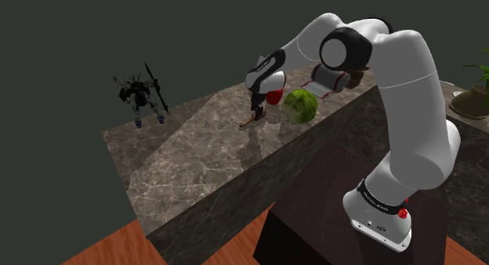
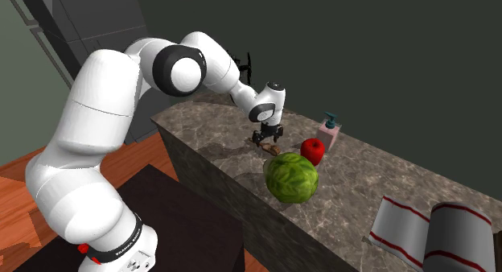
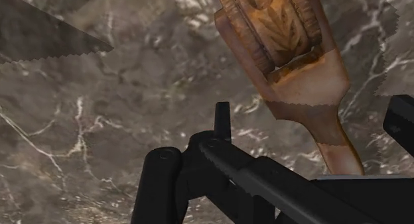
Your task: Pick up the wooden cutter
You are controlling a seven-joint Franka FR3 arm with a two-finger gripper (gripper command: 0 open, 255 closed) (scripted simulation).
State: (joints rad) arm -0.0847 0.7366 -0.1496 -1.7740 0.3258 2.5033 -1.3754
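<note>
My hand is low over the bench, fingers apart, gripping nothing; the wooden cutter lies flat on the bench with its handle between them, near the red apple

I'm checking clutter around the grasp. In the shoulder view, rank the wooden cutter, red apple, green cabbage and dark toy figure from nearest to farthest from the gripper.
1. Wooden cutter: directly under the gripper.
2. Red apple: beside the gripper, toward the shoulder view's right.
3. Green cabbage: just past the apple.
4. Dark toy figure: far off toward that view's left.
</note>
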